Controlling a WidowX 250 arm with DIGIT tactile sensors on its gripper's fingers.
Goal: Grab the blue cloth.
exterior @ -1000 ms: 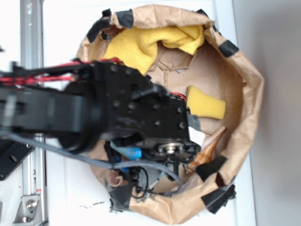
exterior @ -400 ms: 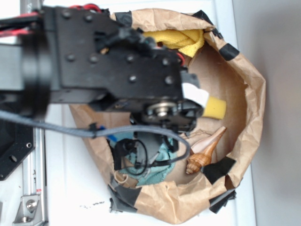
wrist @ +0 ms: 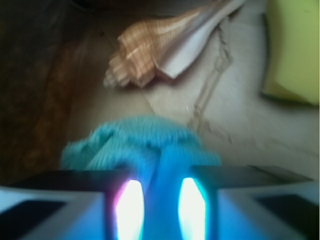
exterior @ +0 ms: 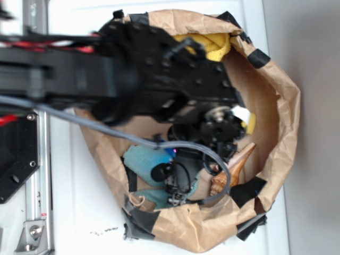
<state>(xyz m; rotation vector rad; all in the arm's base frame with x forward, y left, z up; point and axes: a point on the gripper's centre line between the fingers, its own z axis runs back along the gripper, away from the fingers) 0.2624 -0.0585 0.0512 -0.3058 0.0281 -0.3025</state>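
Observation:
The blue cloth (wrist: 135, 140) is a fuzzy teal bunch on the brown paper floor. A fold of it runs up between my two glowing fingertips. My gripper (wrist: 160, 175) is shut on that fold. In the exterior view the cloth (exterior: 139, 161) lies at the lower left inside the paper bag. My gripper (exterior: 178, 183) is at its right end, mostly hidden under the black arm and cables.
A tan spiral shell (wrist: 160, 45) lies just beyond the cloth; it also shows in the exterior view (exterior: 234, 170). A yellow sponge block (wrist: 295, 50) sits at the far right. A larger yellow cloth (exterior: 212, 45) lies at the bag's top. The bag's crumpled wall (exterior: 281, 133) surrounds everything.
The arm has swung across the bag, and its wrist now sits further right. More of the blue cloth shows to the left of the gripper than before.

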